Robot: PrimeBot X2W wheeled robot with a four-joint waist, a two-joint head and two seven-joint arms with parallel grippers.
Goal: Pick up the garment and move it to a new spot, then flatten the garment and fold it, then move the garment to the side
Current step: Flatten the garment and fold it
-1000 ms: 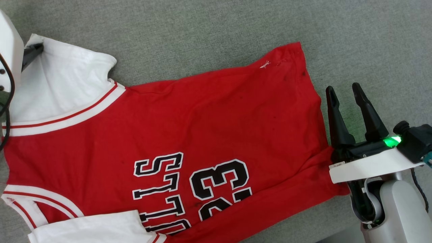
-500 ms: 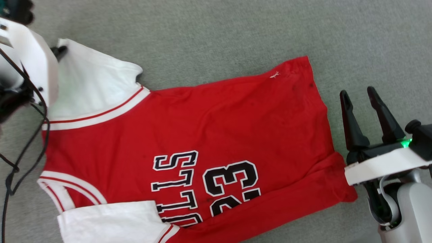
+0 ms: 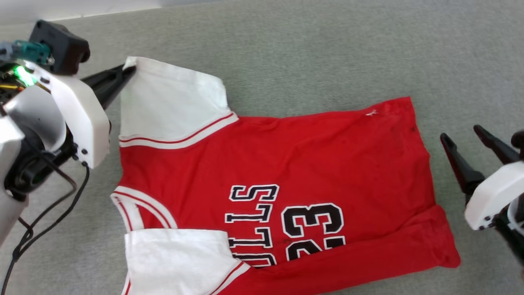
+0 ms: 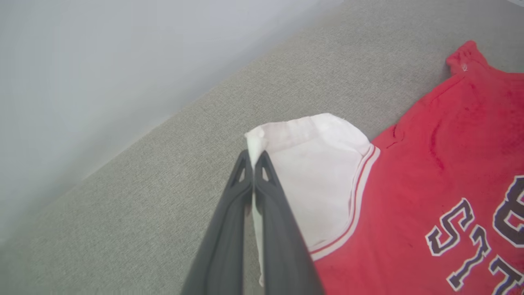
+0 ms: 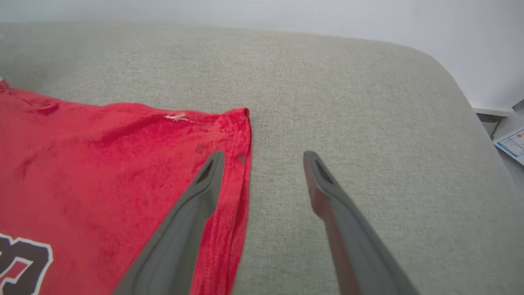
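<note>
Looks like the folding step. The left gripper (image 4: 254, 157) should carry the sleeve up and inward, so the pinch doesn't slip or drag the whole red jersey shirt with white sleeves and black-and-white 23 (image 3: 286, 155). It is clamped on the white sleeve's (image 4: 315, 172) corner. The right gripper (image 5: 264, 155) is spread and empty, with the hem beside its left finger. The shirt lies on the grey fabric cushion (image 3: 307, 49) between the two grippers.

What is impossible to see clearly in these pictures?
Head view: the bottom edge cuts off the garment; its folded white sleeve covers the first letters.
Head view: the right edge cuts off part of the right gripper, behind its fingers.
Left wrist view: the left gripper, shut, hides how much sleeve cloth it pinches.
Right wrist view: the paper at the right edge is cut off and too small to read.
</note>
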